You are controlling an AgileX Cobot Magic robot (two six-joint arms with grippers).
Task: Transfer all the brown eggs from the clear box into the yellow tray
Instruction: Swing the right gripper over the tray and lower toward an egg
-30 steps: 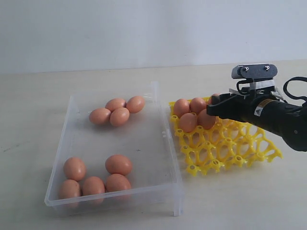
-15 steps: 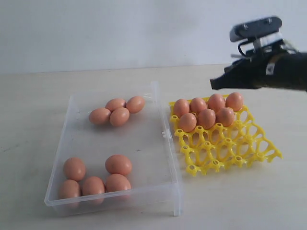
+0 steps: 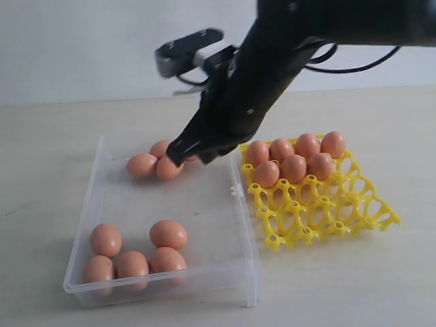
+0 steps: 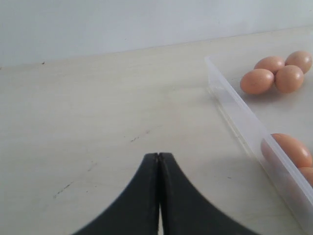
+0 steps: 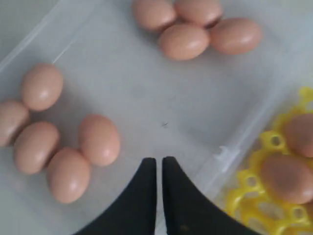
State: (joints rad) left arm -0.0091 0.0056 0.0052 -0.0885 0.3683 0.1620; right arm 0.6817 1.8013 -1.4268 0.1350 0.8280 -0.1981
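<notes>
Pale tabletop: the right gripper, fingers nearly pressed together and empty, has swung from the yellow tray, seven brown eggs seated, to over the clear box; nine more lie below its fingertips.

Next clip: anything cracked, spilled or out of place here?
Nothing stands out. The orange-brown eggs look whole: some lie in two clusters in the transparent plastic box, the rest sit in cups of the yellow lattice tray. The right hand hovers shut and empty over the box.
</notes>
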